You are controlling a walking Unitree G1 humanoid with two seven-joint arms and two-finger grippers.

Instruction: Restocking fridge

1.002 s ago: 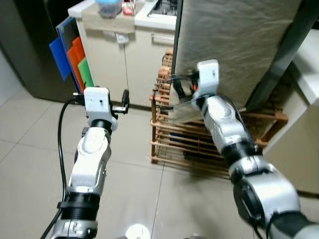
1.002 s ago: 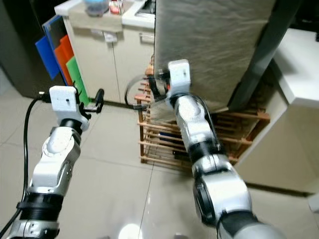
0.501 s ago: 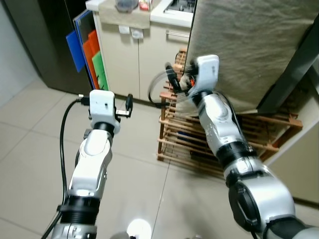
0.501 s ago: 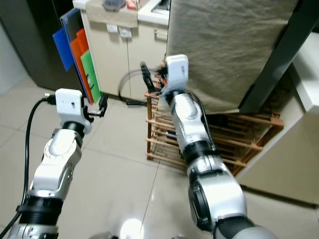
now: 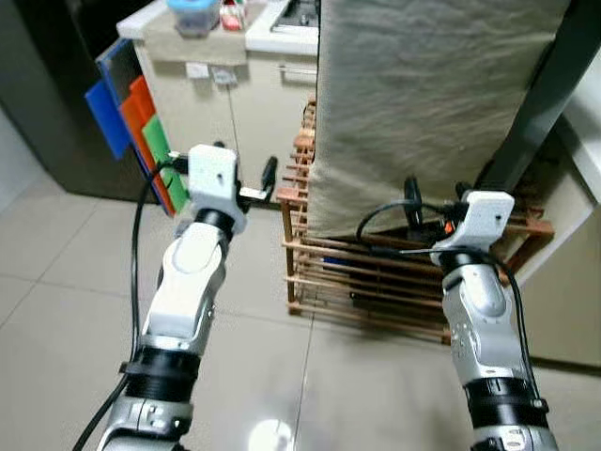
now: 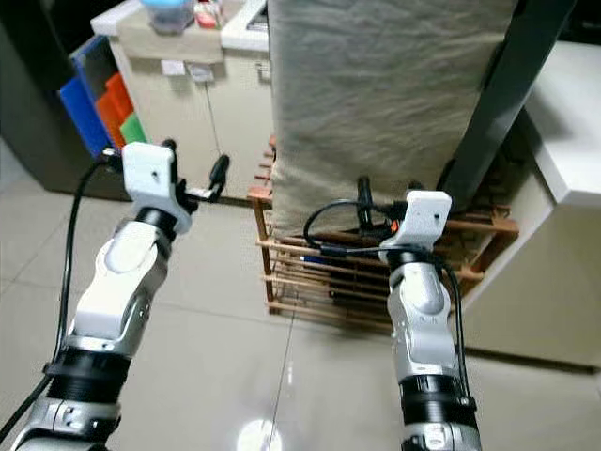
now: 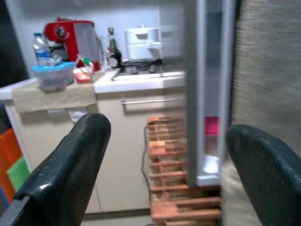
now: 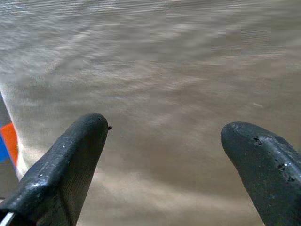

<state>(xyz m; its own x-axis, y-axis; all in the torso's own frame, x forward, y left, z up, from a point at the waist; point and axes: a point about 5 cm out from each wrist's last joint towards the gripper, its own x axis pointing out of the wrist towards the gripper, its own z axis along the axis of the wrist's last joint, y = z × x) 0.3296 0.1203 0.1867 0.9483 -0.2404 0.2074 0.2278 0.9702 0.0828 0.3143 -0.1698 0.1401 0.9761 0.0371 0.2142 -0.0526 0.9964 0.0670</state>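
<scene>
Over a pale tiled floor, both arms raised. Left gripper hovering beside the wooden slat rack, jaws spread wide, gripping nothing. Right gripper likewise gaping empty, pointing at the beige cloth draped over the rack. Beyond, cream cabinet bearing a tabletop with blue-lidded container; coloured boards leaning alongside. Through the left wrist view, an open fridge door edge showing.

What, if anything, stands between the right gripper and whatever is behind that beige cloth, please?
The hanging beige cloth itself does: the right gripper, fingers open and empty, points straight at it. Below the cloth stands a wooden rack. Nothing else visible lies between them; what the cloth covers cannot be told.
</scene>
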